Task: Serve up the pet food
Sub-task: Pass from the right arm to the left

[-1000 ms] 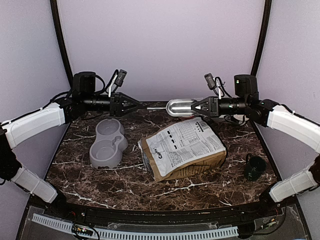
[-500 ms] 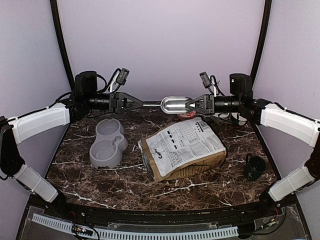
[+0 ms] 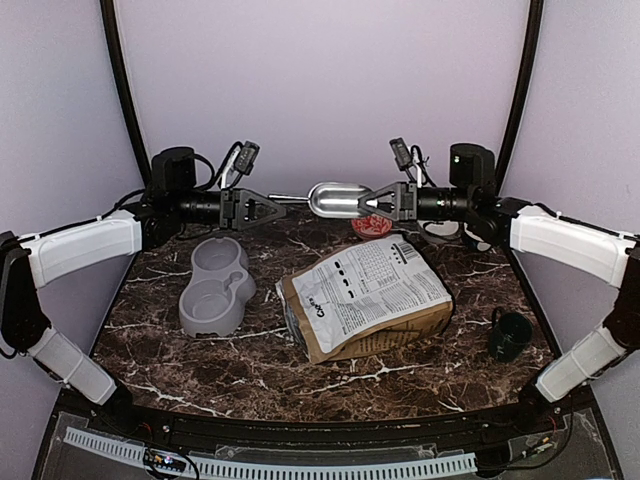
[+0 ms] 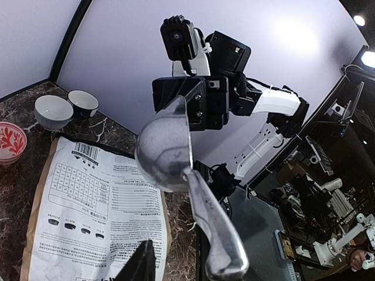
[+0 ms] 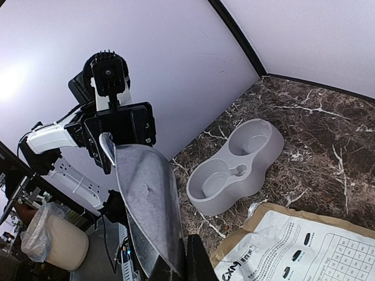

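Observation:
A shiny metal scoop (image 3: 335, 200) hangs in the air above the back of the table, between the two arms. My right gripper (image 3: 378, 200) is shut on the rim of the scoop's bowl (image 5: 146, 199), whose inside is bare. The scoop's handle (image 4: 214, 228) points into my left gripper (image 3: 272, 203), which is open around it. One dark finger (image 4: 142, 264) stands clear of the handle. The printed dog-food bag (image 3: 370, 295) lies flat mid-table. The pet food is out of view.
A grey double bowl (image 3: 215, 285) sits left of the bag, both wells bare in the right wrist view. A red-patterned bowl (image 3: 372, 227) and two white bowls (image 4: 53, 111) stand at the back. A black cup (image 3: 510, 335) is at the right edge.
The right arm has carried the scoop leftward and slightly up, so its handle now reaches between the left fingers. The left jaws have narrowed around it.

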Available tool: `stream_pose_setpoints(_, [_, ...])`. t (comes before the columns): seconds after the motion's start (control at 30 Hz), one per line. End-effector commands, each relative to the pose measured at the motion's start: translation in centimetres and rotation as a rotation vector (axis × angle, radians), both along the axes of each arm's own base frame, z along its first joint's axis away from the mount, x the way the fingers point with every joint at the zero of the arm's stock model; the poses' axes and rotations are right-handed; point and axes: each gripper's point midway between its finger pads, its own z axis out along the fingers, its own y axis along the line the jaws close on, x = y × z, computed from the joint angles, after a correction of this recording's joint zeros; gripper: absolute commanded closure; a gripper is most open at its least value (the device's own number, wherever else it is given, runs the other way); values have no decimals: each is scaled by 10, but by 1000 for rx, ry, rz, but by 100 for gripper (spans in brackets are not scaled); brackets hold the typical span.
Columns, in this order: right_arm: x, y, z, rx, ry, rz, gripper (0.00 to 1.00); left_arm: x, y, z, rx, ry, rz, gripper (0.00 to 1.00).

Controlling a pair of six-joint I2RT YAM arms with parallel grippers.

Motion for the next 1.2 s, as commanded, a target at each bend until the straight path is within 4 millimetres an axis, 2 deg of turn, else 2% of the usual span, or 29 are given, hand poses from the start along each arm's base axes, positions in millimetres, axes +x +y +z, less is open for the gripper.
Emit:
stream_pose_setpoints(0.0, [0,8,25,56,-52,0,100,-3,4,12,-28,-46,11,62])
stream_pose_setpoints(0.33, [4,17,13,42,-15,-13,100,-4,5,14,-38,-51,17,53])
stream_pose_setpoints(0.6, [5,22,9,43,0,-15,100,-1,7,13,-33,-59,46,61])
stream_pose_setpoints(0.87, [4,26,6,33,4,-14,100,2,8,14,-31,-64,66,63])
stream_pose_setpoints(1.17, [4,29,4,29,5,-15,100,3,8,12,-25,-64,77,70])
